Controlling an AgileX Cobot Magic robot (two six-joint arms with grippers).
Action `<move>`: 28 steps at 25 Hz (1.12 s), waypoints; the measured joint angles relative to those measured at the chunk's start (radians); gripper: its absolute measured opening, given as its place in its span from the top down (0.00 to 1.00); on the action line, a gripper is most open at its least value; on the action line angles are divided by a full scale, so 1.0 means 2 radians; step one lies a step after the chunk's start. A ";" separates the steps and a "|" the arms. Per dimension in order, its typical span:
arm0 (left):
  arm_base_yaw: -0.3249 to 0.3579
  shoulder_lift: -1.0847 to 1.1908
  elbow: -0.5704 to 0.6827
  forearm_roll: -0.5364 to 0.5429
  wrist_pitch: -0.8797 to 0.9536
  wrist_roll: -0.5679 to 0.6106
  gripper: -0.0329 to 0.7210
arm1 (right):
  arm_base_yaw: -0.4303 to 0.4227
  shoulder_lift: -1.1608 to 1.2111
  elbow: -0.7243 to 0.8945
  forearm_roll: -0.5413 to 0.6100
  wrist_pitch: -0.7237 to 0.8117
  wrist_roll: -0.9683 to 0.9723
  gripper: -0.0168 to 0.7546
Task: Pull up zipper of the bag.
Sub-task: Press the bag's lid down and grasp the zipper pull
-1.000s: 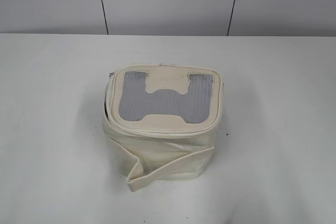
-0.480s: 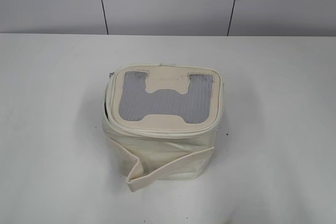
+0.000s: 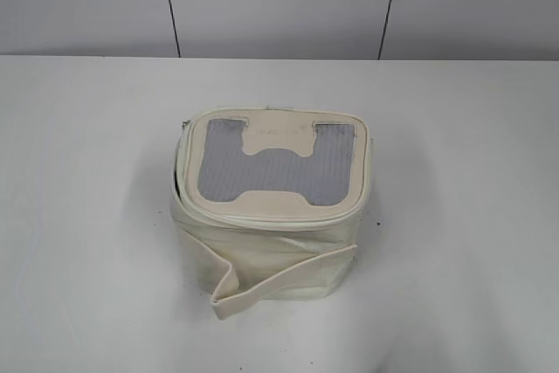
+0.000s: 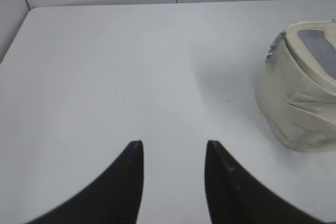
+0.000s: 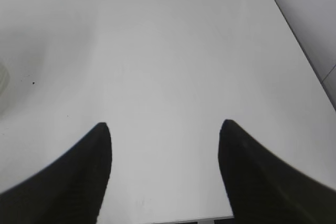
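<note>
The bag [image 3: 271, 242] is small, boxy and cream, and stands in the middle of the white table; its top panel is cream with a grey H-shaped mesh patch. A cream strap [image 3: 279, 281] runs across its front. The zipper [image 3: 178, 168] runs round the lid edge and gapes dark along the left side. A small silver slider [image 4: 272, 52] shows at the bag's upper corner in the left wrist view, where the bag [image 4: 296, 100] sits at the right edge. My left gripper [image 4: 173, 145] is open and empty, well left of the bag. My right gripper [image 5: 165, 127] is open over bare table.
The white table [image 3: 87, 216] ends at a grey panelled wall [image 3: 279, 2] behind. The table's right edge [image 5: 294, 35] and near edge [image 5: 173, 220] show in the right wrist view. Neither arm shows in the exterior view.
</note>
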 joint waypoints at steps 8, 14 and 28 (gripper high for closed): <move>-0.028 0.103 -0.028 -0.016 -0.081 0.000 0.55 | 0.000 0.090 -0.014 0.004 -0.054 -0.002 0.33; -0.028 0.239 -0.032 -0.042 -0.167 0.000 0.55 | 0.010 0.195 -0.034 0.007 -0.167 -0.014 0.33; -0.028 0.564 -0.162 -0.219 -0.169 0.153 0.55 | 0.117 0.551 -0.251 0.046 -0.219 -0.162 0.33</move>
